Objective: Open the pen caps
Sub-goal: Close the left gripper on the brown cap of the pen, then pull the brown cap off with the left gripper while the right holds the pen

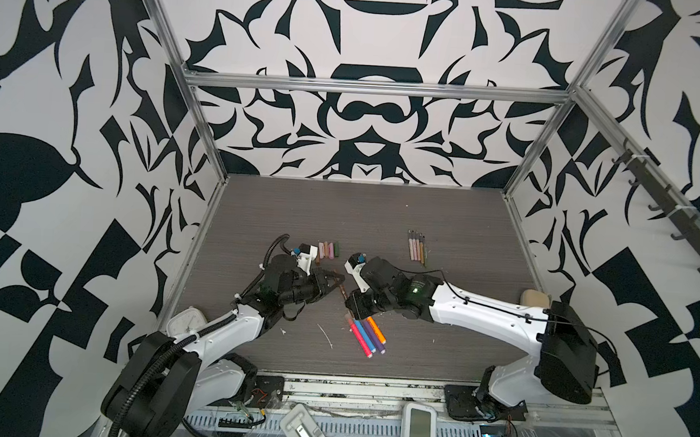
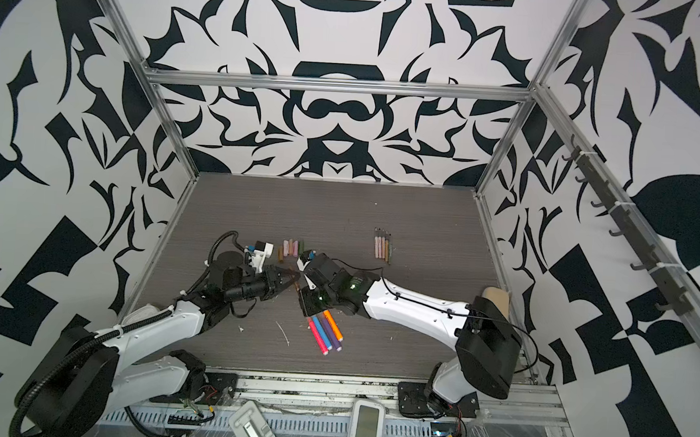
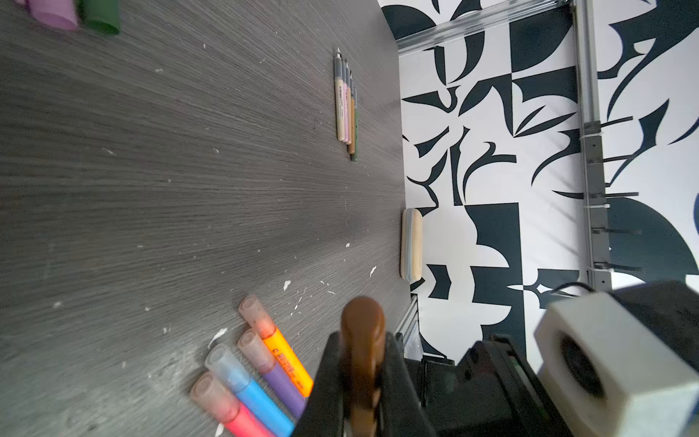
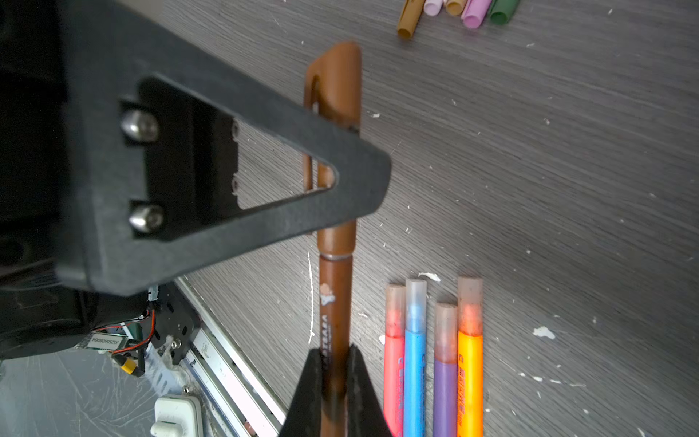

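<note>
The jaws hang over a dark grey, wood-grained tabletop (image 1: 340,210), which has white scratches (image 1: 327,338) on their near side. Far beyond the jaws stands a back wall (image 1: 371,117) printed with bold black shapes on white. The same pattern covers the walls to their left and right. A silver metal frame (image 1: 373,87) edges the walls. High to the right of the jaws, a rack of dark hooks (image 1: 679,212) runs along the wall. A beige block (image 1: 535,298) sits at the table's right edge.
</note>
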{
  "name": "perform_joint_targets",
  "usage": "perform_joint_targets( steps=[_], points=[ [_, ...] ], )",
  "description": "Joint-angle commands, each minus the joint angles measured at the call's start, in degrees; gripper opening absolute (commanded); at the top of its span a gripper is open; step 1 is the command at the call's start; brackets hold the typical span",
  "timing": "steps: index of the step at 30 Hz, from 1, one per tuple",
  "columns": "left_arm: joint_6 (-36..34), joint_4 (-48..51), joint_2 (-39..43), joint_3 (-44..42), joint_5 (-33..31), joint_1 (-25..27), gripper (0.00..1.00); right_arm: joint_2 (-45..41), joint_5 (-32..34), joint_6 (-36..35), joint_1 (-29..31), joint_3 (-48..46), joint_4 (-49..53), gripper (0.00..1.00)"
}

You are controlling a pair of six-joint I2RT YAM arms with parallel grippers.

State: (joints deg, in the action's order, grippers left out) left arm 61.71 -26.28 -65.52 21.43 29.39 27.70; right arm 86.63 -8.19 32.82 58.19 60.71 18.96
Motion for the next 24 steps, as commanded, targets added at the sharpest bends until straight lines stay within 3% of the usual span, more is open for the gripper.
perform_joint_targets(
  steps=[1, 3, 6, 17, 19, 22, 24],
  points=[
    [-0.5, 0.1, 0.5, -0.4, 0.1, 0.0, 0.00, -0.8, -0.1, 0.0, 0.0, 0.5, -1.3, 0.17],
    [-0.5, 0.0, 0.5, -0.4, 0.3, 0.1, 0.00, -0.7, -0.2, 0.1, 0.0, 0.3, -1.6, 0.26],
    [-0.5, 0.0, 0.7, -0.3, 0.5, 0.1, 0.00, -0.6, -0.4, 0.3, -0.1, 0.1, -2.3, 0.30],
    [0.0, 0.0, 1.8, 0.0, 0.6, 0.3, 0.00, 2.8, -0.8, 0.6, -0.1, 2.0, -3.1, 0.27],
    [0.1, 0.1, 1.9, 0.2, 0.6, 0.2, 0.00, 3.1, -0.8, 0.7, -0.1, 2.0, -3.2, 0.23],
    [-0.7, 1.0, 1.7, 0.7, 0.4, 0.2, 0.00, 3.1, -0.9, 0.7, -0.1, 1.6, -3.4, 0.03],
    [-1.9, 2.9, 1.4, 1.7, -0.2, 0.3, 0.00, 2.6, -0.7, 0.8, -0.1, 1.1, -3.4, 0.00]
  ],
)
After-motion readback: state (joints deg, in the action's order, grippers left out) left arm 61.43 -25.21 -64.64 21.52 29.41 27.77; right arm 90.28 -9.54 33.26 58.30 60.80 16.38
